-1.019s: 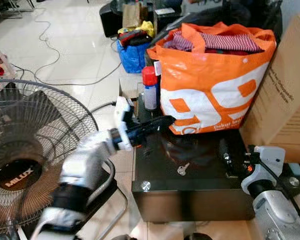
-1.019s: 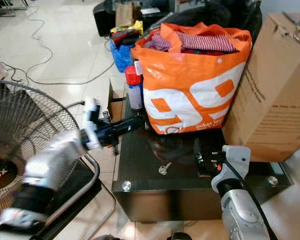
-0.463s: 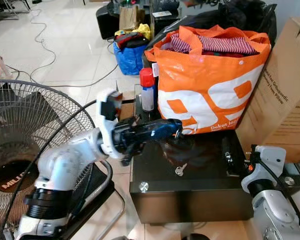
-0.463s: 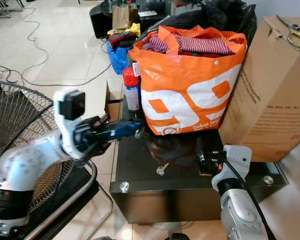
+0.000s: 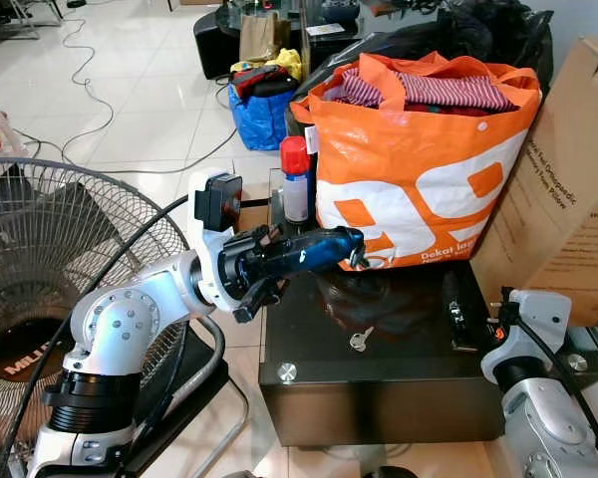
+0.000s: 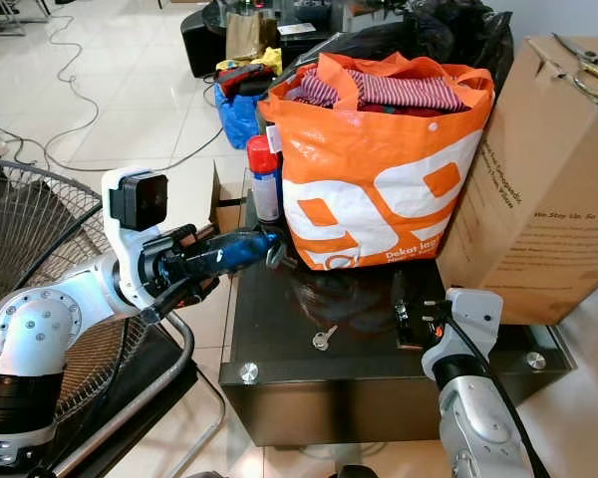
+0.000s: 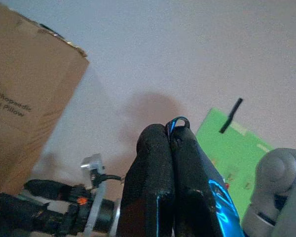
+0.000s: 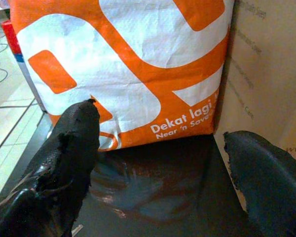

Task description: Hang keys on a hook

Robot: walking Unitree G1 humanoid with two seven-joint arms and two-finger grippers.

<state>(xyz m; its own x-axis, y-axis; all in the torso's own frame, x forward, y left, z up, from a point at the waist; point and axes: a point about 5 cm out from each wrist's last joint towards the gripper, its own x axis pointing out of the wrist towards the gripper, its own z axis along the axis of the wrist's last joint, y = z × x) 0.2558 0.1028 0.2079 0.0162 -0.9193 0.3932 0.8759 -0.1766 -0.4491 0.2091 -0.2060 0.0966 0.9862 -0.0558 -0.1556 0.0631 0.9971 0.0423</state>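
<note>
Left wrist view shows the left gripper [image 7: 171, 143] with its two black fingers pressed together, and a small dark ring [image 7: 177, 121] peeks out at the very tips; whether that is a key ring caught between them is my guess, since it is too small to be sure. In the left eye view the same gripper [image 5: 351, 246] is raised above the dark glass table [image 5: 379, 383], its fingers lying nearly level and aimed toward 3 o'clock, their tips just in front of the lower left corner of the orange shopping bag [image 5: 429, 169]. A single silver key [image 5: 359, 340] lies flat on the glass at about 6 o'clock from those tips, well apart from them; its long axis runs on a slant, head toward 7 o'clock and blade toward 1 o'clock. The right gripper [image 8: 163, 148] rests at the table's right edge, fingers spread wide with nothing between them, facing the bag. A red-capped spray can [image 5: 297, 179] stands at 9 o'clock from the bag, and a cardboard box [image 5: 568, 199] at 3 o'clock. A bare dark hook sticks out at a green board in the left wrist view, so I judge the hanging not yet done, with carrying keys there still left.
</note>
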